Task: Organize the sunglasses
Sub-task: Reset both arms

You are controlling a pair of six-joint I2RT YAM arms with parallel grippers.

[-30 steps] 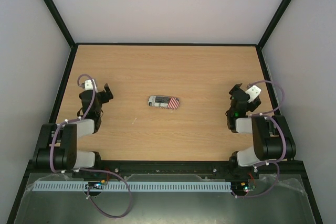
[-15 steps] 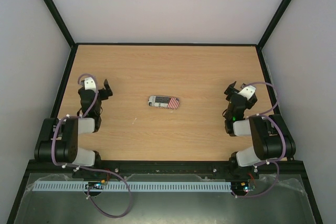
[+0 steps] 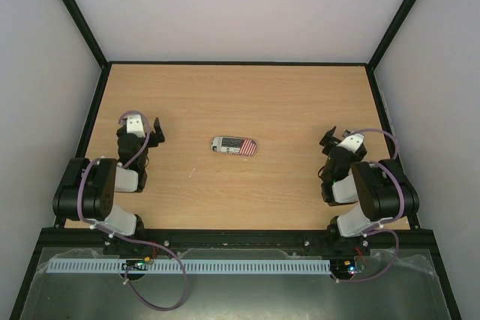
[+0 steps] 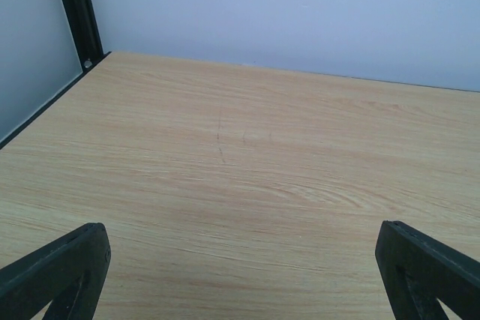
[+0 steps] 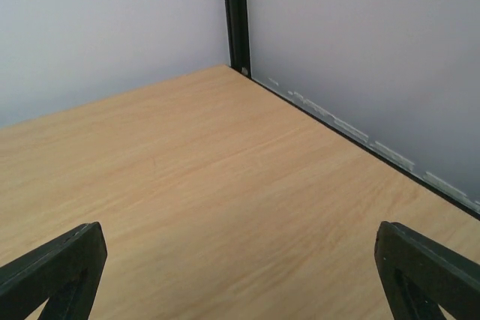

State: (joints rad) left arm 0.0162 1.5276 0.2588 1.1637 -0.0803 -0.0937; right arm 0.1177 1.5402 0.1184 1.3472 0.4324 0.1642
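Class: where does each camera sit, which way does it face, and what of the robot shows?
Top external: above and behind, looking down on the table and flag-printed case; left gripper and right gripper show.
Left wrist: behind its open fingers, facing the far left corner post.
Right wrist: behind its open fingers, facing the far right corner post.
Shared: both wrist views show bare table, no case.

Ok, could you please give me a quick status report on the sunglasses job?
Left gripper open, empty. Right gripper open, empty. Sunglasses not in view; flag-printed case lies mid-table, between the arms. Nothing blocking either arm.
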